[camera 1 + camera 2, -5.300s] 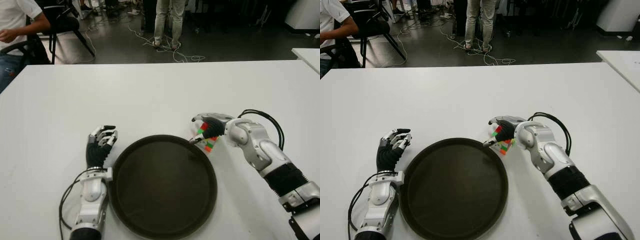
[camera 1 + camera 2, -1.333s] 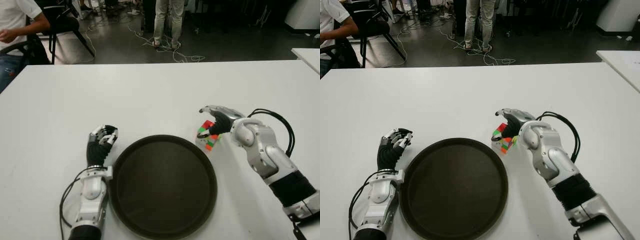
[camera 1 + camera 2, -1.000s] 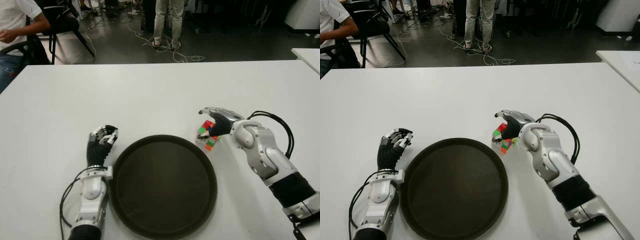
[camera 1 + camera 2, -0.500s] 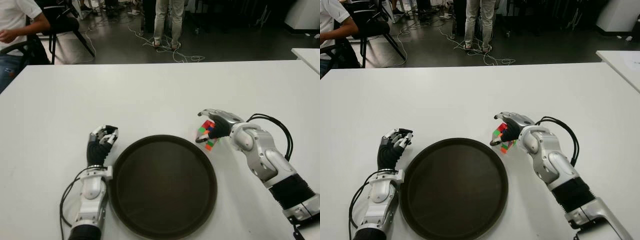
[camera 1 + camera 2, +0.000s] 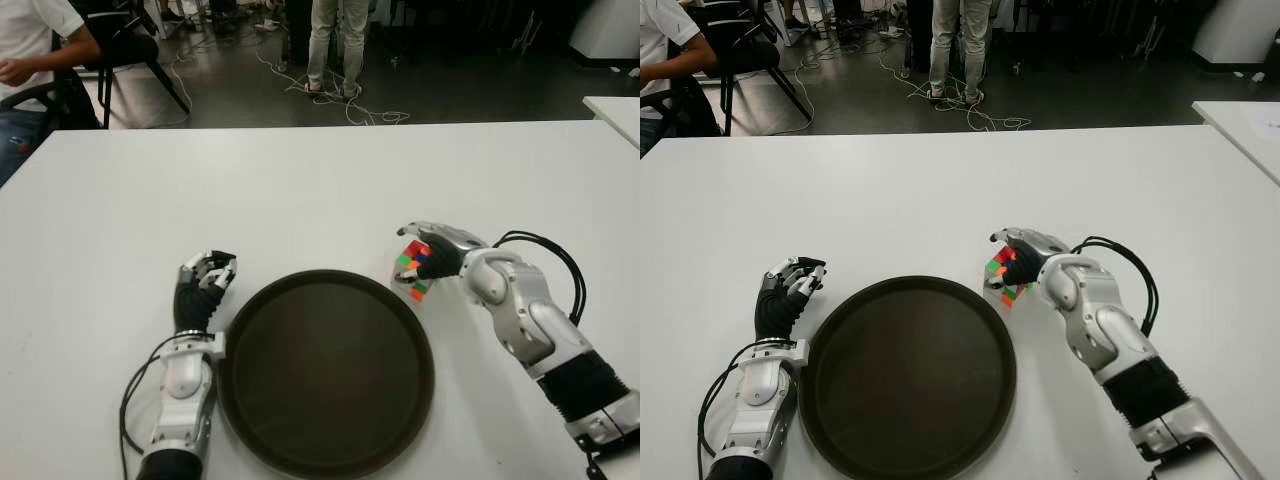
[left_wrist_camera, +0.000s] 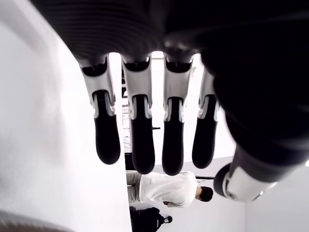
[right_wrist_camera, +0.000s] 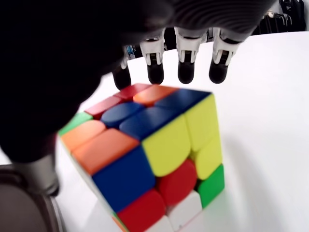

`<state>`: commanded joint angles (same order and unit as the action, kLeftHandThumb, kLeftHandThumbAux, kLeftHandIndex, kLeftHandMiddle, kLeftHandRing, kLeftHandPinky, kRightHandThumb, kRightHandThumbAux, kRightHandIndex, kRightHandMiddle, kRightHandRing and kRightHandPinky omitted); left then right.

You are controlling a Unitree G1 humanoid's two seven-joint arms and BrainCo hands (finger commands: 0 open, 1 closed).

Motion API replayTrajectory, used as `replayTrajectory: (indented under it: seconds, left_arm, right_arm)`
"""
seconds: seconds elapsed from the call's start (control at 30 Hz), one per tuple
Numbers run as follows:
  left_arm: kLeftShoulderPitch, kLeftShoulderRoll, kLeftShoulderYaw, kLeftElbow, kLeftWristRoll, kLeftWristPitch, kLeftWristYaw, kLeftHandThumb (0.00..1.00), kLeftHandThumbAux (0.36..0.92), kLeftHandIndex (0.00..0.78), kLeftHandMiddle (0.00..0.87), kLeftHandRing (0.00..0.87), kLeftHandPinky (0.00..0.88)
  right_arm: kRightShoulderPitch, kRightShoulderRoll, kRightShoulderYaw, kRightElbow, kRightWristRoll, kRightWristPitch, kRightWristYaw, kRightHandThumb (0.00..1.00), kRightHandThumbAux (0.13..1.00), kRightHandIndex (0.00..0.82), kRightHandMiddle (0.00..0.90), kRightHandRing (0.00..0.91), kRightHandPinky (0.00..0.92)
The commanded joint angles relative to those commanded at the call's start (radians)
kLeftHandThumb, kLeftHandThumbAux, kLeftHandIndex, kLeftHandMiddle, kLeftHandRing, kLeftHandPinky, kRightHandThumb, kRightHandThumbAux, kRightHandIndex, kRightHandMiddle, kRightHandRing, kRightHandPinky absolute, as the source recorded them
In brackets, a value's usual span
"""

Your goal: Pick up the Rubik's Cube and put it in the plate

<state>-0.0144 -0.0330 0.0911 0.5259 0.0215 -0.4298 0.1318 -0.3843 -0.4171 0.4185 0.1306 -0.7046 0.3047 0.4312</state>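
The Rubik's Cube (image 5: 414, 270) stands on the white table just off the far right rim of the round dark plate (image 5: 320, 380). My right hand (image 5: 402, 258) cups it from the right, fingers arched over its far side and thumb low near the plate's rim. In the right wrist view the cube (image 7: 149, 154) fills the palm side, the fingertips (image 7: 186, 70) show straight just beyond its top edge, and I see no contact. My left hand (image 5: 203, 280) shows left of the plate, fingers loosely bent, holding nothing.
The white table (image 5: 300, 190) spreads wide on all sides of the plate. Beyond its far edge a person (image 5: 335, 40) stands among floor cables, and another person (image 5: 30, 50) sits at the far left. A second table's corner (image 5: 615, 110) shows at the right.
My right hand has lowered and drawn closer around the cube, which has shifted only slightly beside the plate's rim. The left hand has not moved.
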Motion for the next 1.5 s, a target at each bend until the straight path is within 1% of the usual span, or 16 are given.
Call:
replayTrajectory:
  seconds: [0.23, 0.33, 0.47, 0.83, 1.13, 1.33, 1.5]
  left_arm:
    - [-0.002, 0.0, 0.0, -0.001, 0.002, 0.004, 0.001, 0.834, 0.676, 0.435, 0.443, 0.409, 0.442]
    - [0.002, -0.001, -0.002, -0.009, 0.004, 0.002, 0.001, 0.834, 0.676, 0.434, 0.444, 0.41, 0.444]
    - [0.003, -0.001, -0.002, -0.014, 0.004, 0.007, 0.001, 0.833, 0.676, 0.434, 0.444, 0.412, 0.45]
    - [0.0, 0.004, -0.002, -0.006, 0.001, 0.007, -0.009, 0.835, 0.676, 0.447, 0.434, 0.402, 0.449]
    - [0.0, 0.004, 0.005, 0.003, -0.001, -0.001, -0.006, 0.835, 0.675, 0.445, 0.437, 0.405, 0.446]
    - [-0.004, 0.006, 0.006, 0.01, 0.002, -0.002, -0.003, 0.832, 0.677, 0.423, 0.451, 0.421, 0.454]
    - [-0.008, 0.009, 0.008, 0.024, 0.005, -0.003, 0.0, 0.831, 0.677, 0.422, 0.451, 0.417, 0.448]
  right_arm:
    - [-0.001, 0.001, 0.002, 0.0, -0.002, 0.01, 0.007, 0.112, 0.555, 0.0, 0.0, 0.0, 0.074]
    - [0.002, 0.002, 0.004, -0.011, -0.008, 0.025, 0.014, 0.124, 0.551, 0.0, 0.0, 0.0, 0.067]
    - [0.006, 0.0, 0.007, -0.024, -0.013, 0.038, 0.021, 0.115, 0.539, 0.0, 0.0, 0.0, 0.067]
    - [0.013, 0.002, 0.007, -0.046, -0.009, 0.061, 0.028, 0.095, 0.55, 0.0, 0.0, 0.0, 0.079]
    - [0.018, 0.004, 0.006, -0.045, -0.005, 0.063, 0.024, 0.109, 0.565, 0.0, 0.0, 0.0, 0.099]
    - [0.024, 0.002, 0.003, -0.046, -0.003, 0.052, 0.014, 0.101, 0.558, 0.0, 0.0, 0.0, 0.105]
    - [0.025, -0.002, 0.004, -0.052, -0.004, 0.05, 0.023, 0.125, 0.574, 0.0, 0.0, 0.0, 0.1]
